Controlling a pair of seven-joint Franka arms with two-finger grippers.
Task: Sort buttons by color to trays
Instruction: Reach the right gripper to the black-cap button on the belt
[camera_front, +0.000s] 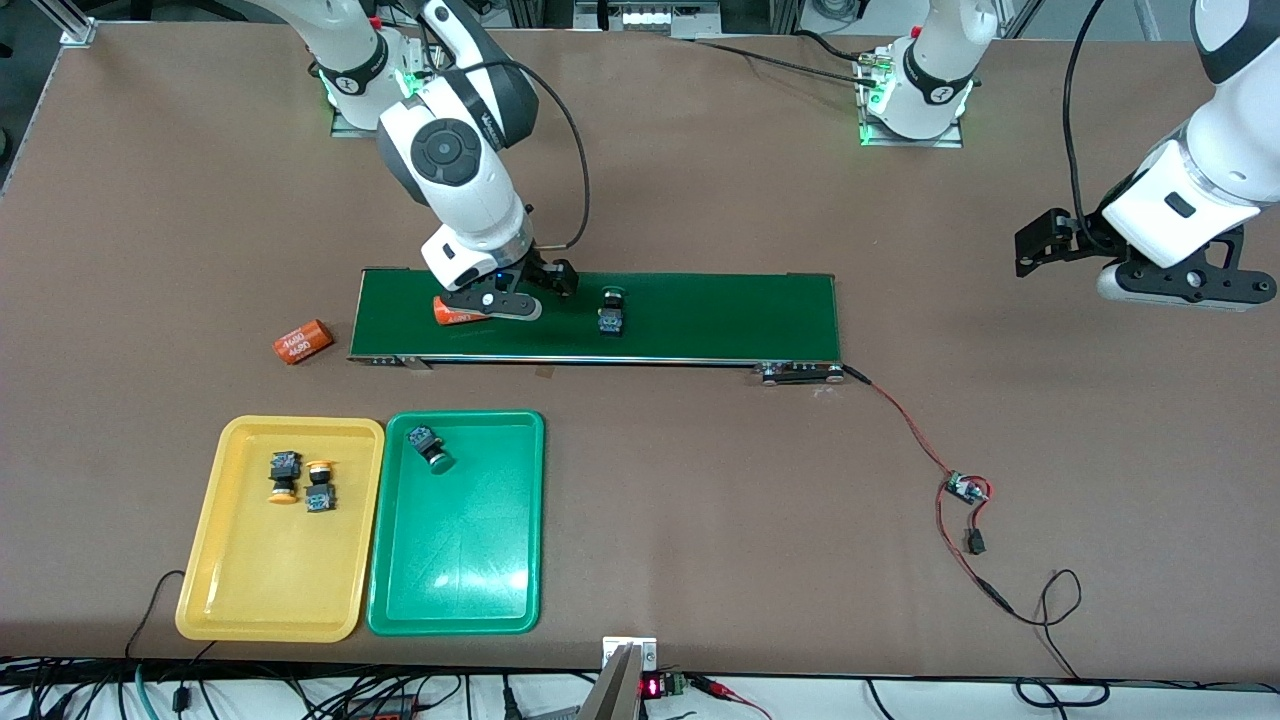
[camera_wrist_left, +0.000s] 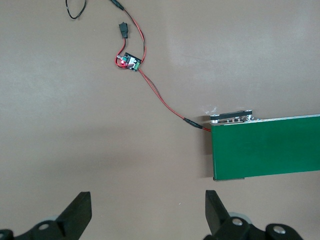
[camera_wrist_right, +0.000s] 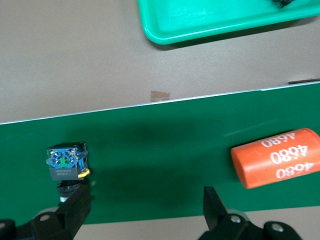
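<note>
Two buttons with yellow-orange caps (camera_front: 286, 473) (camera_front: 320, 486) lie side by side in the yellow tray (camera_front: 278, 600), and one button with a green cap (camera_front: 428, 446) lies in the green tray (camera_front: 460, 590) beside it, near the tray's edge closest to the belt. Another green-capped button (camera_front: 611, 312) sits on the long dark-green belt (camera_front: 720, 315). An orange cylinder (camera_front: 455, 313) with white numbers also rests on the belt, toward the right arm's end, and a second orange cylinder (camera_front: 302, 341) lies on the table just off that end of the belt. Over the belt, between the button and the cylinder, hangs the right gripper (camera_wrist_right: 145, 210), its fingers spread and gripping nothing. Over bare table past the belt's other end waits the left gripper (camera_wrist_left: 147, 212), fingers likewise spread and empty, with a red wire (camera_front: 905, 420) running to a small circuit board (camera_front: 966, 489) nearby.
</note>
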